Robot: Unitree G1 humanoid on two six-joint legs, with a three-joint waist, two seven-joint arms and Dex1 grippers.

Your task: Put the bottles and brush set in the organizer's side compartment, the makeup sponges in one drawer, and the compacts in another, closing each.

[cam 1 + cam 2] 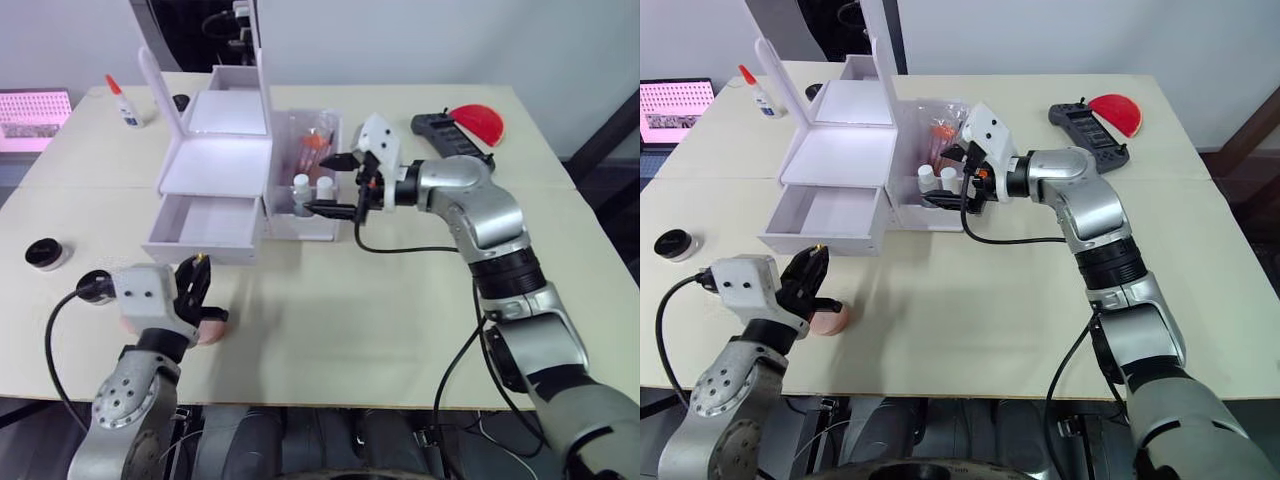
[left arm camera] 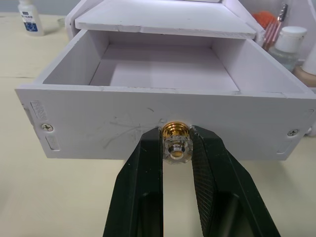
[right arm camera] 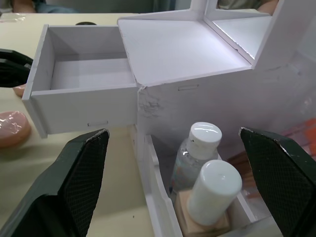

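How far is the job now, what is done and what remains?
Two bottles and the brush set already stand in the side compartment, where the open right hand hovers. The left hand has its fingers around the knob of the open, empty drawer. Two pink sponges and the compacts remain on the table.

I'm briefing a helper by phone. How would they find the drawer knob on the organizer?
Start at the white organizer in the middle of the table. Its lowest drawer is pulled open toward the robot and looks empty. The knob sits at the centre of that drawer's front: small, gold-based with a clear faceted tip, between the left gripper's black fingers.
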